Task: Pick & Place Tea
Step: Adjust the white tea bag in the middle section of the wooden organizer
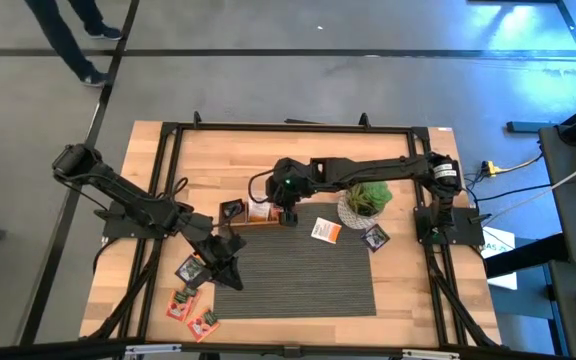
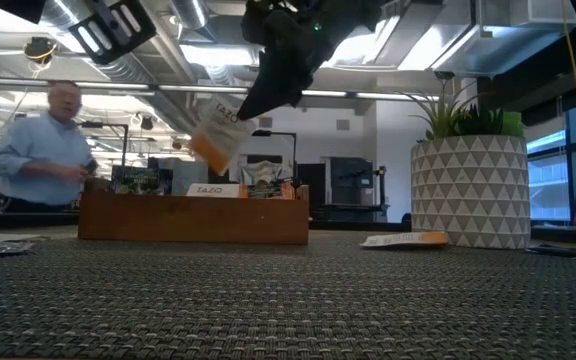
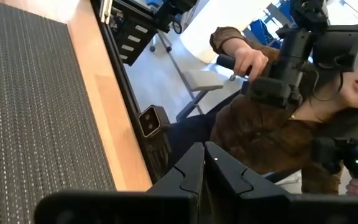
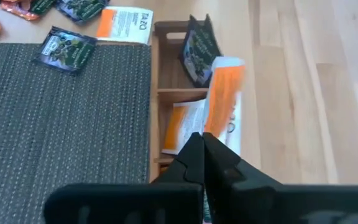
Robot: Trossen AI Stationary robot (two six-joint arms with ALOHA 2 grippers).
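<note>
right gripper (image 4: 202, 144) holds white-orange sachet (image 4: 224, 93) above tray (image 4: 155, 93) holding sachets.

Right tool (image 2: 243, 110) pinched closed; left tool (image 1: 230, 268) closed.

Tray (image 2: 193, 218) contents behind its wall, sachet (image 4: 224, 99) motion-blurred, person (image 3: 278, 124) half hidden behind handles.

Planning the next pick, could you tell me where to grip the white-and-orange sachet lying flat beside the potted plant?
Probably its edge away from the potted plant, coming straight down from above: the white-and-orange sachet lies flat on the mat, so only a thin edge offers purchase, and the leaves crowd the other side.
</note>
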